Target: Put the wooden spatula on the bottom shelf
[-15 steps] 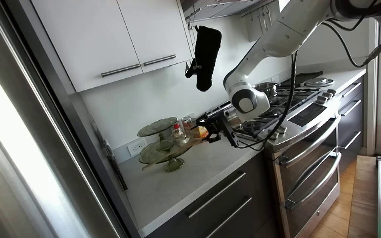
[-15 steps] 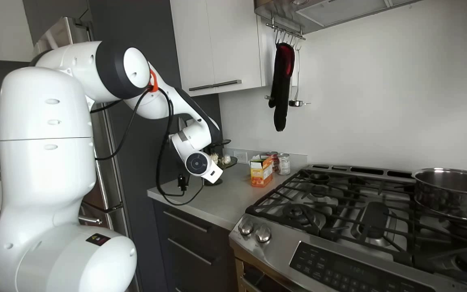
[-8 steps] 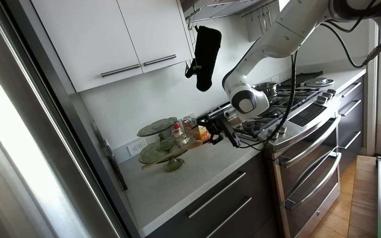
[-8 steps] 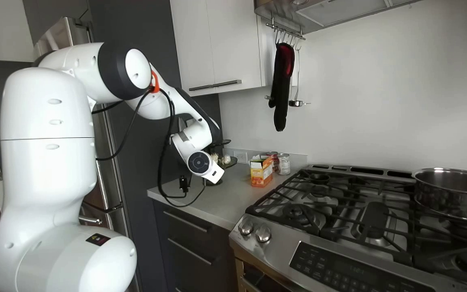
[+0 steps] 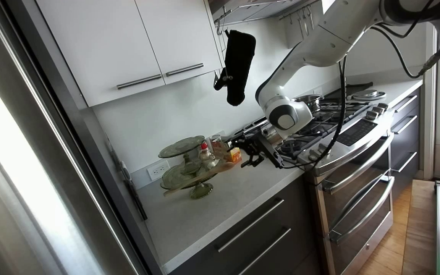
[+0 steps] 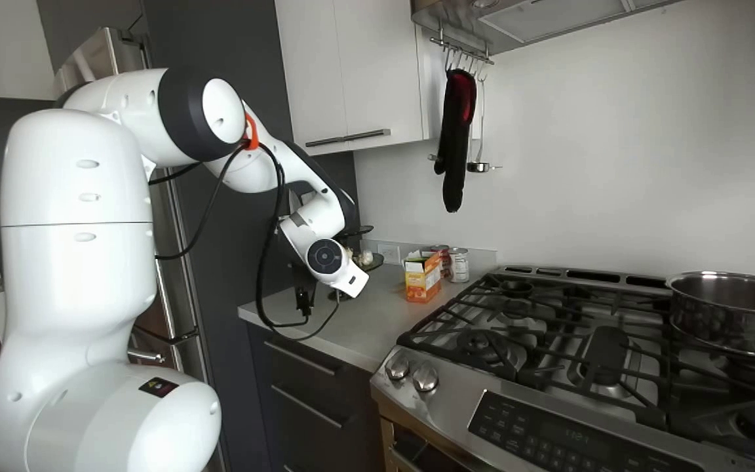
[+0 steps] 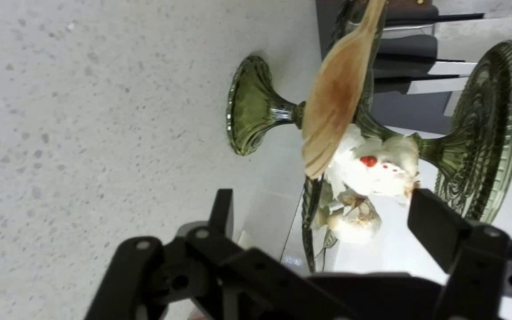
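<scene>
One wooden spatula (image 7: 338,95) is lying across the bottom shelf (image 5: 172,178) of the green stand (image 5: 201,190), and the tool (image 7: 322,202) is hanging wide, holding nothing, just short of its broad end. You are probably finishing the release, so you are best served by drawing straight back along the tool's own line, leaving it spread. You are wanting no twist and no sideways sweep: in the wrist view the garlic (image 7: 356,224) is sitting near the broad end and the upper tray (image 7: 482,129) is showing beyond the tool's upper side, so a careless swing would likely be nudging something or rocking the stand. You are also needing to check that the spatula is balancing by itself; whether it is touching the garlic, you are not able to tell. Its broad end is pointing toward the tool, its narrow end away, leaving the wrist view at the top. In an exterior view its long axis is running lower left to upper right, less steeply than the front edge of the desk (image 5: 220,206), both ends appearing to overhang the shelf.
</scene>
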`<state>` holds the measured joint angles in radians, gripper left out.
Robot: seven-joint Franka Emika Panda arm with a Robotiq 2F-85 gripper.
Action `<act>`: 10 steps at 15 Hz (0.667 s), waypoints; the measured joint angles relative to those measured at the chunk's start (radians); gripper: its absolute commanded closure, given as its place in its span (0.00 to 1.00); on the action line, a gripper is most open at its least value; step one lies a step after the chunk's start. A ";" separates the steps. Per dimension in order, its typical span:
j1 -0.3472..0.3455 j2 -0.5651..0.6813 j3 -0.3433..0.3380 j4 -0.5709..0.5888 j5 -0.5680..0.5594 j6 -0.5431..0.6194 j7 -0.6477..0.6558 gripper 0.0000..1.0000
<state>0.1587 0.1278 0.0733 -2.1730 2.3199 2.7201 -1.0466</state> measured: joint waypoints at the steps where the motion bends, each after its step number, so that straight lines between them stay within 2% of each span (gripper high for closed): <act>1: 0.002 -0.011 0.003 -0.002 -0.047 0.047 0.023 0.00; 6: 0.025 -0.117 0.057 -0.084 -0.421 0.251 0.299 0.00; 10: 0.047 -0.198 0.114 -0.263 -0.728 0.284 0.534 0.00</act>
<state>0.2056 -0.0706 0.1878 -2.4357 1.5917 3.0039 -0.5129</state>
